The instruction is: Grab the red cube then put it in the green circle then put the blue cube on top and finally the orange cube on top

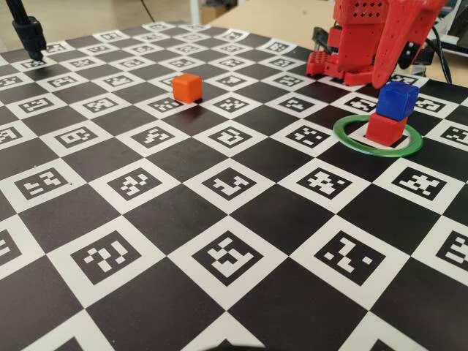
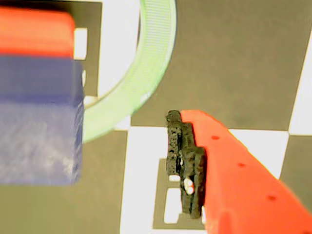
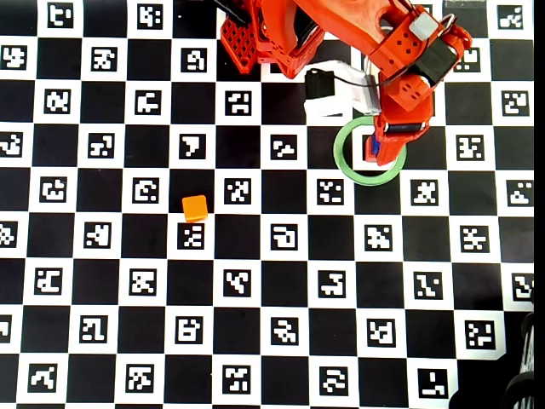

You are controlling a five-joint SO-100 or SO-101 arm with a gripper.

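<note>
The red cube [image 1: 385, 129] rests inside the green circle [image 1: 349, 140] at the right of the board. On top of it sits the blue cube [image 1: 398, 99], turned a little off square. My gripper [image 1: 386, 79] hangs open just behind and above the stack. In the wrist view the blue cube [image 2: 39, 122] fills the left side with the red cube [image 2: 35, 31] beyond it and an arc of the green circle [image 2: 157, 58]. My one visible finger [image 2: 187, 165], with its black pad, stands well clear to the cube's right. The orange cube [image 1: 187, 87] lies alone far to the left [image 3: 195, 208].
The board is a black-and-white checker of printed markers. The red arm base [image 1: 351, 44] stands behind the ring at the top right. A black stand [image 1: 29, 33] rises at the far left corner. From overhead the arm [image 3: 400, 77] covers most of the stack.
</note>
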